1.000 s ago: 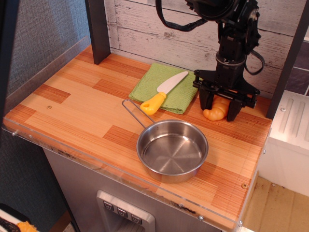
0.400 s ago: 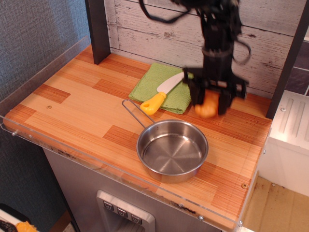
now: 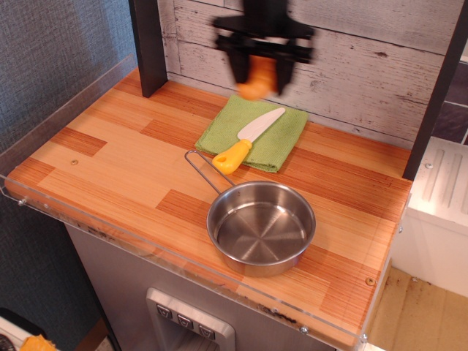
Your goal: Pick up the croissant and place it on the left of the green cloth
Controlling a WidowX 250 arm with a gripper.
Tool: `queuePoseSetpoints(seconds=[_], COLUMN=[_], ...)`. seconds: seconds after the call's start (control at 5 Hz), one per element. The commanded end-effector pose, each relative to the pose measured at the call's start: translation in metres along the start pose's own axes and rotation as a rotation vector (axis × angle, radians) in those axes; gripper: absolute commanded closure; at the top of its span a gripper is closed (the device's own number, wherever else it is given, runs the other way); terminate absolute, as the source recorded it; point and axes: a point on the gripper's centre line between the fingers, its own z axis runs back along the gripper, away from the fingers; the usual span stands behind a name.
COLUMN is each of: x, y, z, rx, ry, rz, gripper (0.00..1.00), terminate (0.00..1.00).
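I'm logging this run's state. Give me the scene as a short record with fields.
tool: raised above the cloth's back edge, shut on the croissant
croissant: held in the air, blurred
green cloth: flat on the wooden counter
toy knife: lying on the cloth
steel pan: empty, in front of the cloth

Blurred gripper, cut-off arm, part-hidden cloth

Gripper (image 3: pixel 257 72) motion-blurred at top, arm above it cut off by frame edge; fingers (image 3: pixel 238 66) smeared, so exact grip unclear, tho the croissant (image 3: pixel 257 79) sits betw. them as an orange blur w/ no ridges readable. Green cloth (image 3: pixel 219 130) partly covered by knife (image 3: pixel 247 141) and its back edge by the blur. Pan (image 3: pixel 261 229) handle tip meets knife handle; contact unclear. Small orange item (image 3: pixel 35 344) at bottom-left cut off, unidentifiable.
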Motion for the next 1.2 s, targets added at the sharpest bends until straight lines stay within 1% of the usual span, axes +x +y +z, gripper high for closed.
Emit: queuePoseSetpoints(seconds=[0.0, 0.2, 0.4, 0.6, 0.8, 1.0], x=[-0.009, -0.007, -0.002, -0.002, 0.0, 0.002], y=[0.087, 0.108, 0.116, 0.125, 0.124, 0.129], z=[0.008, -0.006, -0.019, -0.038, -0.064, -0.078], rx=[0.133, 0.149, 0.171, 0.131, 0.101, 0.093], ry=[-0.002, -0.008, -0.008, -0.027, -0.033, -0.032], rz=[0.059, 0.068, 0.054, 0.089, 0.108, 0.091], gripper=[1.0, 1.0, 1.0, 1.0, 1.0, 1.0], terminate=[0.0, 0.0, 0.0, 0.0, 0.0, 0.0])
